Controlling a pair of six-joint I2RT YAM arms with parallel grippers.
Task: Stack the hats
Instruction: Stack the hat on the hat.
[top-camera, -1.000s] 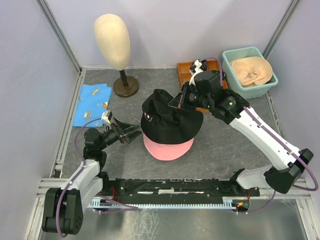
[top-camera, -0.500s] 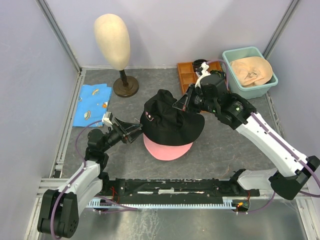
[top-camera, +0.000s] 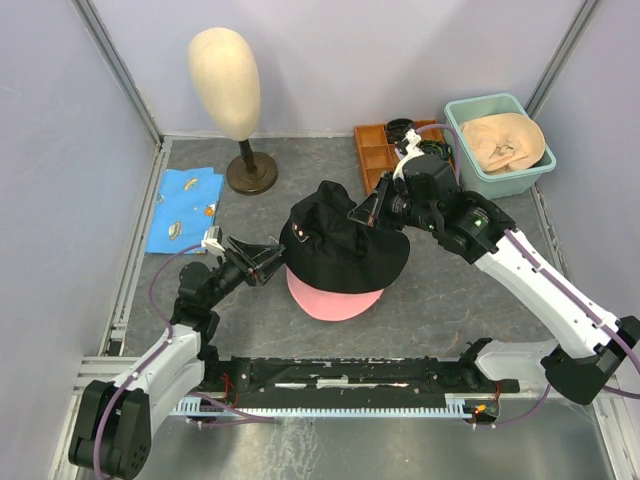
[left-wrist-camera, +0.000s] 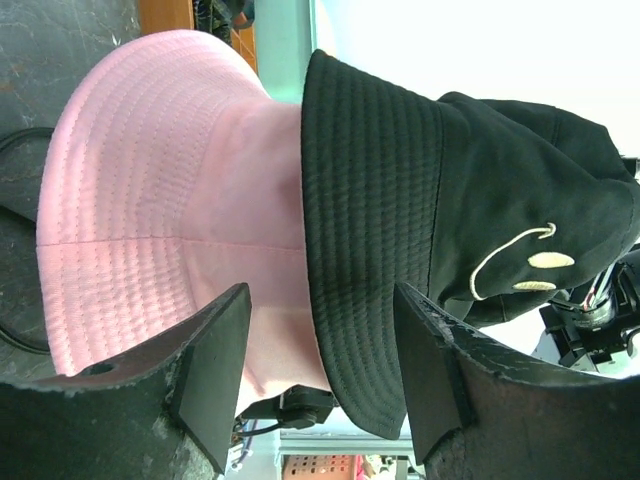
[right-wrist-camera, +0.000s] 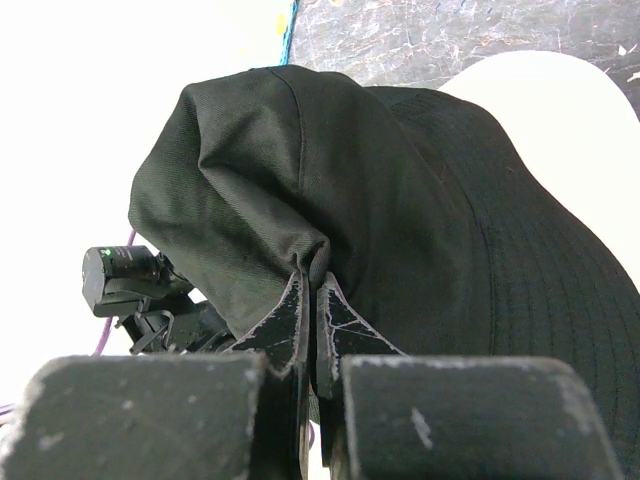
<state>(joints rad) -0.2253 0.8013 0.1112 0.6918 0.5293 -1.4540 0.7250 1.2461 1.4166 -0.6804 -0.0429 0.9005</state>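
Grey table (top-camera: 440, 290) inside pale walls, with bare surface to the right of the hats. The right gripper (right-wrist-camera: 312, 285), fingers pressed together, pinches a crown fold of the black hat (top-camera: 340, 240). This hat sits over the pink bucket hat (top-camera: 335, 298), hiding all but its near brim from above. The left gripper (left-wrist-camera: 318, 300) stands spread just beside both brims at the stack's left. A pale stitched smiley face (left-wrist-camera: 520, 265) marks the black crown.

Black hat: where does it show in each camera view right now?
Top external: centre, black hat over the pink hat.
Left wrist: right half, brim overlapping pink.
Right wrist: fills the middle, crown pinched by right gripper.
Landmark: pink hat, top and left wrist.
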